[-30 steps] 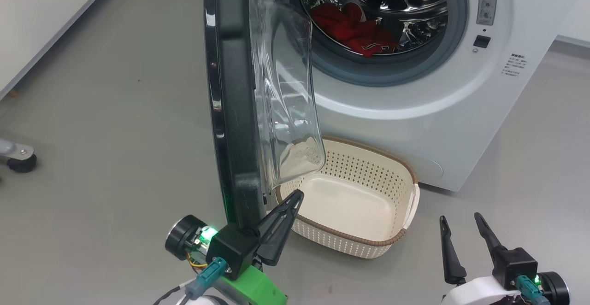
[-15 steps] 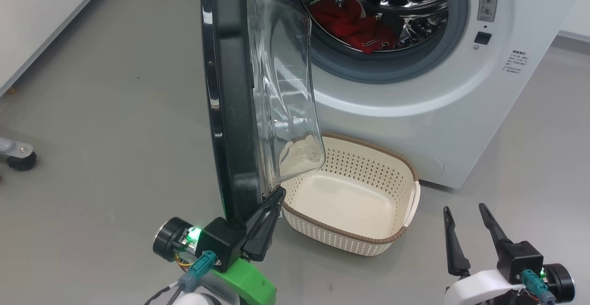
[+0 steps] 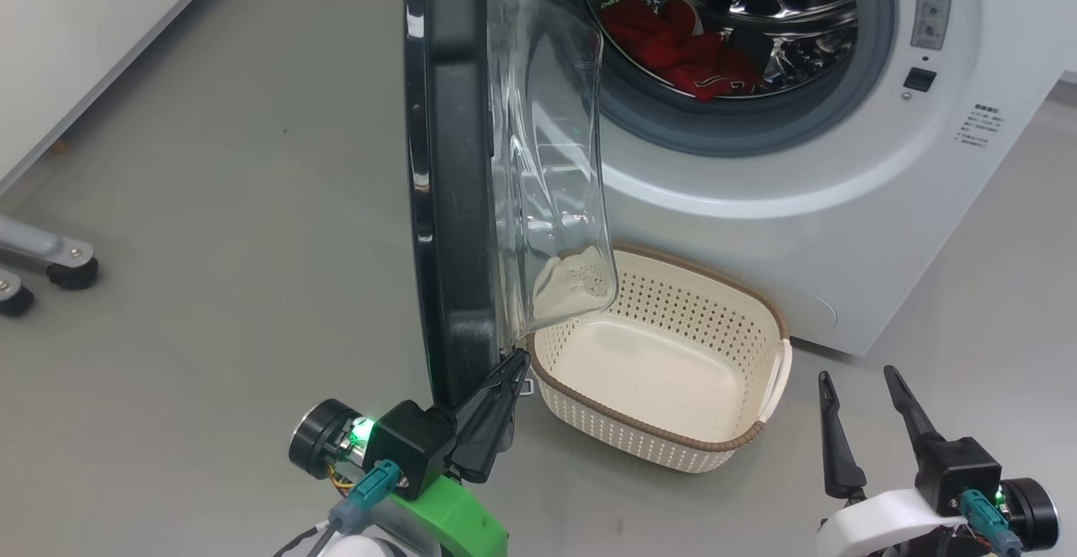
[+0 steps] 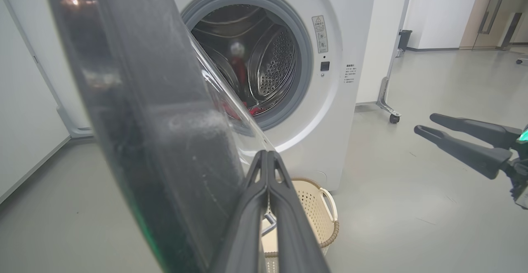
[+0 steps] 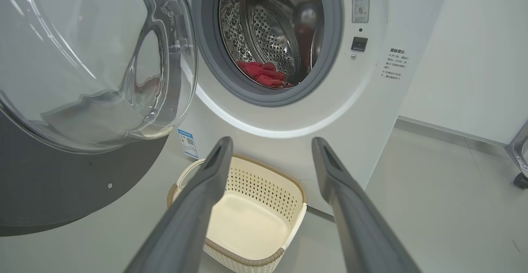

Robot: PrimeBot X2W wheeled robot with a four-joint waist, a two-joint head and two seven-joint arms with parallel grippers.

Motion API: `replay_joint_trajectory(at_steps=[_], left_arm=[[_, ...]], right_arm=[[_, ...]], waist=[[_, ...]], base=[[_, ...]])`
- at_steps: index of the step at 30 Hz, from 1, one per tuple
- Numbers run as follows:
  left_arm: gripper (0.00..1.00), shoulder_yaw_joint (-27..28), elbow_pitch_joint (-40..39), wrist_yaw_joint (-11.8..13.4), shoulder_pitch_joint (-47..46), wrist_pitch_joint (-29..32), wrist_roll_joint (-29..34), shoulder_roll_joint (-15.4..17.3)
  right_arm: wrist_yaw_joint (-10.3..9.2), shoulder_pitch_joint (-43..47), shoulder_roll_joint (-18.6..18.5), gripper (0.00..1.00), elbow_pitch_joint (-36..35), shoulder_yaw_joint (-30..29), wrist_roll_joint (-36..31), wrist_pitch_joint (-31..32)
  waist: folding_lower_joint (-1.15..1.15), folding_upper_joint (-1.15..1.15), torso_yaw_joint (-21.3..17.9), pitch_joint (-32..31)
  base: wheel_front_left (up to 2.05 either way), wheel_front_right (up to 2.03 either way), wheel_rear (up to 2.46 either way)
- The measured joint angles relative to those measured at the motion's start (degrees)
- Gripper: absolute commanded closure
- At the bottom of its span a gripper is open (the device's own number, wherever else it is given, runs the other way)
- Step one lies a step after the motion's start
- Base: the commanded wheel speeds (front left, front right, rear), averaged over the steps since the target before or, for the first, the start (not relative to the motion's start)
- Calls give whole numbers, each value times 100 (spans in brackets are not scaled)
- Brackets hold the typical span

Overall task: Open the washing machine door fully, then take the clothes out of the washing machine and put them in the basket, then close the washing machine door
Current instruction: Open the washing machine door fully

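- My left tool [image 3: 520,360] has its two fingers pressed together with nothing between them. The tips sit at the lower edge of the washing machine door [image 3: 450,204], on its inner side. I cannot confirm contact.
- My right tool [image 3: 856,373] is spread wide and holds nothing. It is low at my right, well apart from the door, with its fingers pointing toward the washing machine [image 3: 757,204].
- The door stands open, edge-on in the head view, with its glass bowl [image 3: 551,170] bulging toward the basket side.
- The basket [image 3: 673,305] sits on the floor [image 3: 210,204] just in front of the machine, below the opening and between my two tools. In the head view the bowl's lower end overlaps the basket's left corner nearest the machine.
- The clothes [image 3: 681,48], red, lie low in the drum [image 3: 782,2], behind the grey gasket [image 3: 715,138].
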Motion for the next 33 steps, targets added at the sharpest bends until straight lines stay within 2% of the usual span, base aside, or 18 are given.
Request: replay_joint_trajectory(at_steps=[7, 13, 24, 33], left_arm=[[100, 3, 115, 3, 5, -54, -9, -23], [100, 164, 216, 166, 62, -124, -9, -16], [100, 799, 380, 505, 151, -299, -7, 156], [100, 1402, 588, 614, 147, -357, -1, 452]], right_arm=[[21, 6, 3, 0, -2, -23, -10, 0], [54, 10, 19, 0, -68, -22, -41, 0], [107, 23, 44, 0, -102, 20, -99, 0], [172, 18, 45, 0, -174, 84, -162, 0]], waist=[[0, 0, 152, -36], [0, 0, 297, -91], [0, 0, 418, -94], [0, 0, 410, -50]], base=[[0, 0, 0], [0, 0, 0], [0, 0, 0], [0, 0, 0]])
